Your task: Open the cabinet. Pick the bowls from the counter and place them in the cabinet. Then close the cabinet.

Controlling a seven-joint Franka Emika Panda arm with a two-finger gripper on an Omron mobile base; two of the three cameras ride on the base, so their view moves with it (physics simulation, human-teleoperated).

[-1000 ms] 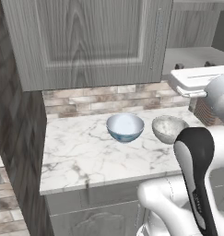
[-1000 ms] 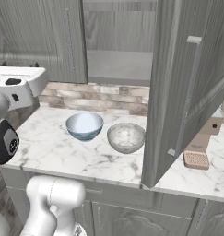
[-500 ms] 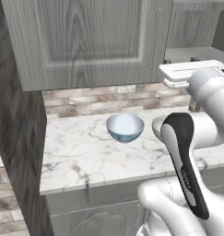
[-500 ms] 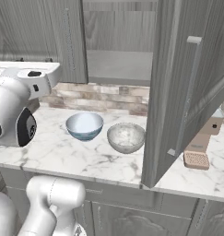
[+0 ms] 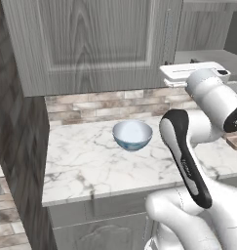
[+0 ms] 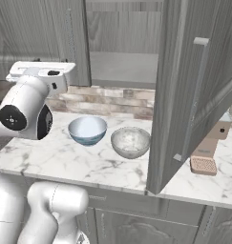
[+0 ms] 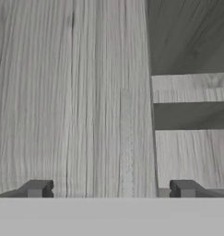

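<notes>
A white robot arm works at a large grey wood-grain wall cabinet [image 6: 122,52] in a rendered kitchen, with its right door [image 6: 184,90] swung wide toward the camera and the left door [image 5: 90,44] shut. A grey shelf [image 6: 124,69] inside the open half stands bare as far as the right base view shows.

Both bowls sit on the white, grey-veined marble counter [image 6: 74,162], below the open compartment. The glossy light-blue bowl with a white inside [image 6: 87,130] and the speckled grey-beige stone-like bowl [image 6: 131,141] stand just beside each other, upright and apart from the arm.

The hand view looks close onto the closed left door, its slim vertical bar handle [image 7: 126,138] running up the middle of the frame and the opened compartment with its shelf to the right. The gripper [image 7: 111,189] has its two dark finger tips spread wide, one to either side of that handle, and nothing lies between them.

By these pictures the task is at an early stage: one door is open, possibly with the second to follow. Neither bowl has been lifted, so picking up both, setting them on the shelf and shutting the doors all remain.
</notes>
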